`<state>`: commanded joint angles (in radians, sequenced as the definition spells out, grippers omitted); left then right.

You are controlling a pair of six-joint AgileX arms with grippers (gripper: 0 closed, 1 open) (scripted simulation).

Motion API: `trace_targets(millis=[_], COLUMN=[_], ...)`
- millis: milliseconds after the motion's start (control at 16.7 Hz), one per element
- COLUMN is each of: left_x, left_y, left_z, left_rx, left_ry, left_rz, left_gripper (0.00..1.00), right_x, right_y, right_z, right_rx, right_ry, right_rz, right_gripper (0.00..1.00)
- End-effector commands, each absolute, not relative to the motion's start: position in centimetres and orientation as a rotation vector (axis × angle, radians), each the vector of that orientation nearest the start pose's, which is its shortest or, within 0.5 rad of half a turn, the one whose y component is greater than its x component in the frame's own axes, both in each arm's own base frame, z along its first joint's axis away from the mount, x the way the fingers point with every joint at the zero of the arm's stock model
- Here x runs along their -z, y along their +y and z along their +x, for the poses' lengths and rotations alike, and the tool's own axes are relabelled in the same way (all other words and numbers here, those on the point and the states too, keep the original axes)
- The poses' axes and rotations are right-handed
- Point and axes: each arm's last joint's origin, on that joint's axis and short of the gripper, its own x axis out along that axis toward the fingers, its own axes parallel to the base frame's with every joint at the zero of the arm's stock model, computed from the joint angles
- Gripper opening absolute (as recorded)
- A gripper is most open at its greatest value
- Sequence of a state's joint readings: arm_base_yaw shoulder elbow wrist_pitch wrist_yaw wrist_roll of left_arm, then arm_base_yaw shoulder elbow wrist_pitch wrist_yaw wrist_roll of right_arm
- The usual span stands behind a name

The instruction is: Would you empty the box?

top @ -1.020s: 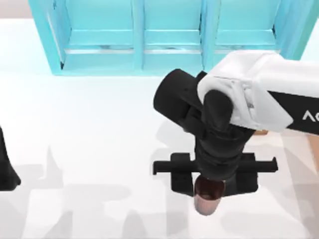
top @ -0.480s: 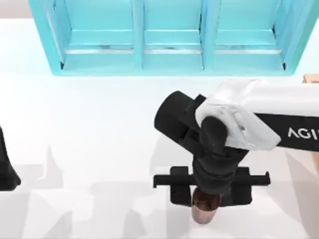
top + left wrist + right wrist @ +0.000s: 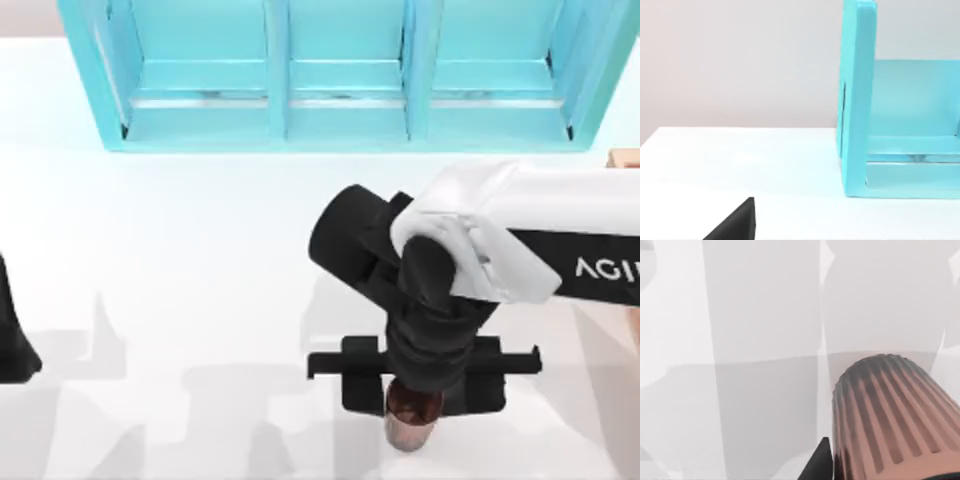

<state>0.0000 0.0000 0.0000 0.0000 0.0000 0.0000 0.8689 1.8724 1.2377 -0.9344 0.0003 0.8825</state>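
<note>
My right gripper (image 3: 413, 398) hangs over the front of the table, right of centre, pointing down and shut on a brown ribbed cup (image 3: 411, 427). In the right wrist view the cup (image 3: 890, 415) looms close over the white tabletop, with one black fingertip (image 3: 822, 464) beside it. Of the box, only a tan corner (image 3: 626, 158) shows at the table's right edge, behind the right arm. My left arm (image 3: 12, 335) is parked at the left edge.
A big turquoise shelf unit (image 3: 340, 75) spans the back of the table, and its side wall (image 3: 857, 100) appears in the left wrist view. White tabletop (image 3: 180, 280) stretches between the two arms.
The right arm has drawn back from the shelf toward the table's front, carrying the cup slightly lower. The box corner has come into sight. The left arm has not moved.
</note>
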Motion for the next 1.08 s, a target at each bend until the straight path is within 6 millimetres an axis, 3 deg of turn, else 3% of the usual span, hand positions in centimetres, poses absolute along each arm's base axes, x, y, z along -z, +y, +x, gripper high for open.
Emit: trace_targets(millis=[480,1080], left_x=[-16.00,-16.00], left_y=[-0.12,-0.12], left_z=[10.57,10.57], left_rx=[0.000,0.000], left_ry=[0.000,0.000], left_rz=[0.000,0.000], left_gripper=[1.00,1.00], right_x=[-15.58,-15.67], right_y=[25.91,25.91], right_z=[21.59,21.62], right_rx=[0.006,0.006], right_ry=[1.570,1.571], right_rz=[0.008,0.010], right_gripper=[0.98,1.00])
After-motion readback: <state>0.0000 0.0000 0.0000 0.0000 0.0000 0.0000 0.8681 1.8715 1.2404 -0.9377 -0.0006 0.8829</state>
